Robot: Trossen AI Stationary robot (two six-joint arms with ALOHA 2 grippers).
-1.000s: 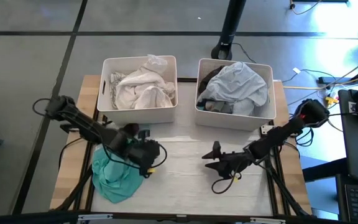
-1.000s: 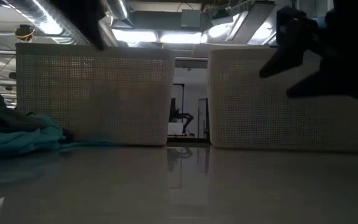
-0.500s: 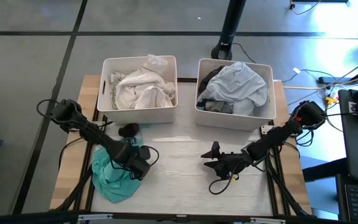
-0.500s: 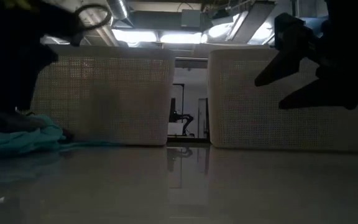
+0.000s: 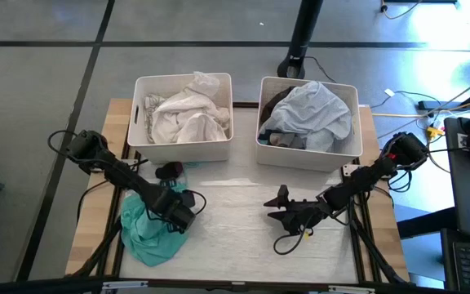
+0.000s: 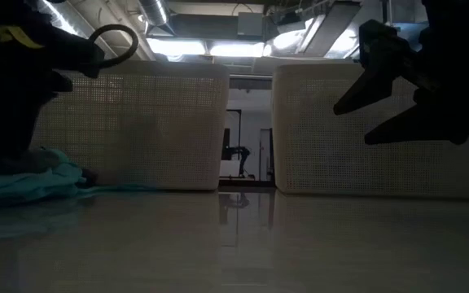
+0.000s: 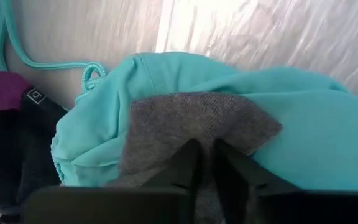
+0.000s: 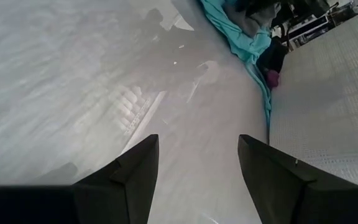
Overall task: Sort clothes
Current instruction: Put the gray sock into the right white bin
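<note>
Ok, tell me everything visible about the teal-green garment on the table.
The teal-green garment is soft, thin fabric, crumpled in a loose heap on the table's left front part, in front of the left white bin. A thin teal drawstring loops out from it onto the table. A grey fabric patch lies on top of it, where the left gripper is closed, pinching the cloth. A small black and dark red piece lies just beside it.
</note>
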